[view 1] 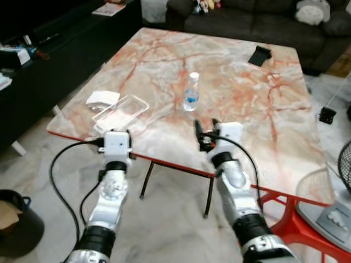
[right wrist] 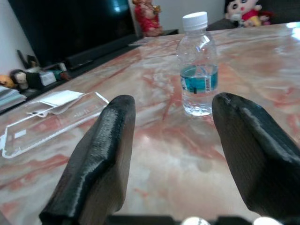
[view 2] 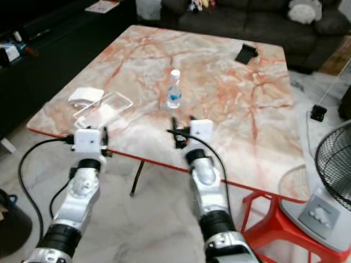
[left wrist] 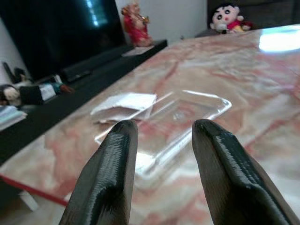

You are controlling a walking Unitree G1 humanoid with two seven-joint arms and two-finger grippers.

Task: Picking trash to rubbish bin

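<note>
The robot is standing at the near edge of a large marble-patterned table point(view 1: 164, 60) with pink and orange veins and a red edge; a small clear plastic water bottle point(view 1: 191, 92) with a white cap and blue label is standing upright near the table's middle; a clear flat plastic container point(view 1: 122, 112) is lying near the table's left front corner, with a white folded tissue point(view 1: 102, 98) touching its far side; the left gripper point(left wrist: 161, 154) is hovering just short of the container, its two black fingers spread apart and holding nothing; the right gripper point(right wrist: 176, 140) is pointing at the bottle from a little nearer the edge, its fingers also spread wide and empty; a dark round bin point(view 1: 16, 222) is sitting on the pale floor to the robot's left; a small black object point(view 1: 259, 55) is lying at the table's far right.
</note>
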